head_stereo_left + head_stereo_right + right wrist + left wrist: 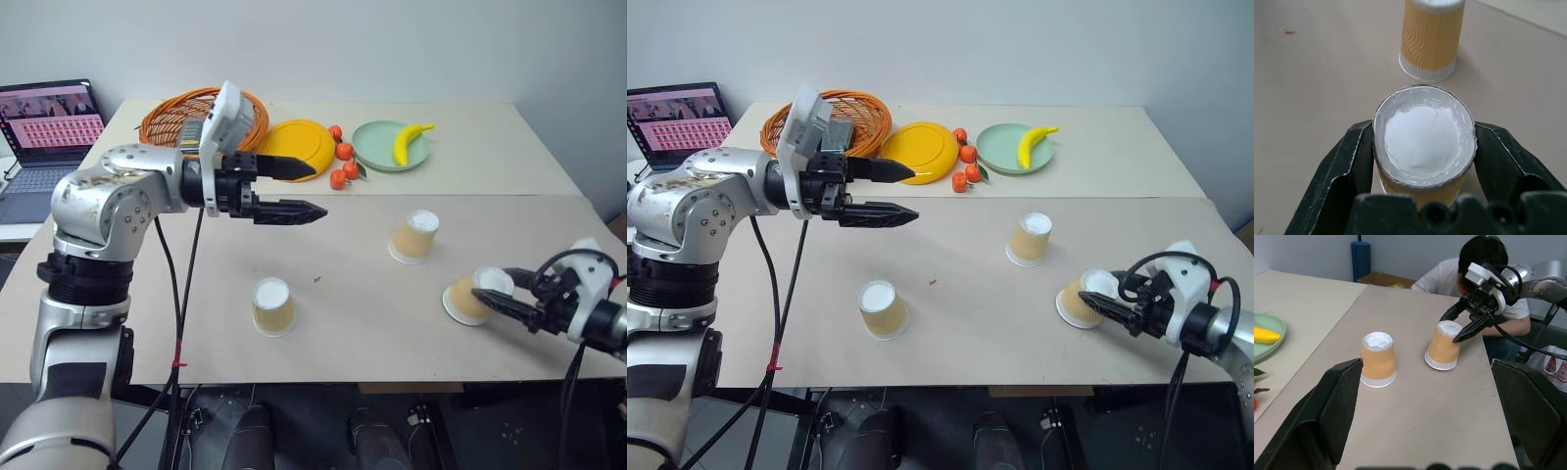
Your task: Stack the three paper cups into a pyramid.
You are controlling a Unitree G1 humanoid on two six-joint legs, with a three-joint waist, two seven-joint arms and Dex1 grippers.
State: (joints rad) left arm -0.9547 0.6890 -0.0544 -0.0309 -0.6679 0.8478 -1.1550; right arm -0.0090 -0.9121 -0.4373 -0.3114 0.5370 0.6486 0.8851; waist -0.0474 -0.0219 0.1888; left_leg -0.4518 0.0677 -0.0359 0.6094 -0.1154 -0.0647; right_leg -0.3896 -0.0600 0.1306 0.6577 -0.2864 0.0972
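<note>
While pinching the tilted cup (1423,134) at the right end of the desk (372,333), hold the squeeze light enough not to crush the ribbed paper wall. Lift straight up first to clear the rim off the desk, then level the wrist to bring the white base flat on top. Probably best to carry it toward the middle cup (414,236), standing base-up a little short of the green plate (377,147), and set it down touching or just beside as the second of the bottom pair. Allow no gap wider than one base, else no seat for the top cup. Lower slowly, let go only once flat, and back off along the fingers' line to avoid a knock. Save the near cup (273,305), standing base-up alone at the front left and well apart from the other two, for the top.

Right hand (490,290): low over the desk's right side, reaching in forward and leftward, angled a little downward, black fingers pressed onto opposite sides of the tilted cup just below its base. Cup leaning toward the right, one side of the rim apparently touching the desk.

Left hand (320,189): raised well above the desk, pointing across to the right and nearly level, fingers spread wide, gripping nothing, far from every cup.
</note>
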